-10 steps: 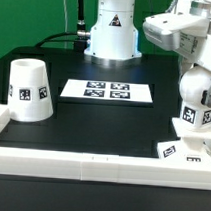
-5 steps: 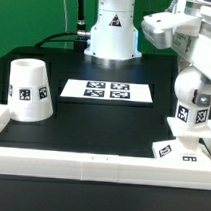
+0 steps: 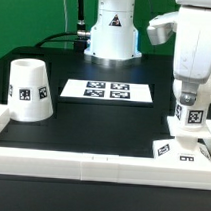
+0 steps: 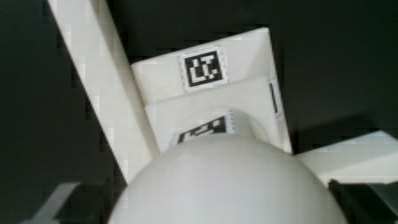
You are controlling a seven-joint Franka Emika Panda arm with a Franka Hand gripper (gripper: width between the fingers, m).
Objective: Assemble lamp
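Observation:
The white rounded bulb with a tag stands upright over the flat square base at the exterior view's front right, next to the rail. My gripper comes down from above and is shut on the bulb. In the wrist view the bulb fills the space between my dark fingers, and the tagged base lies beneath it. The tapered shade stands apart at the exterior view's left.
The marker board lies flat in the middle of the black table. Long white rails edge the front and sides; one rail runs beside the base. The robot's pedestal stands at the back.
The wrist has turned about its vertical axis, turning the bulb with it. The bulb has shifted slightly to the exterior view's left over the base.

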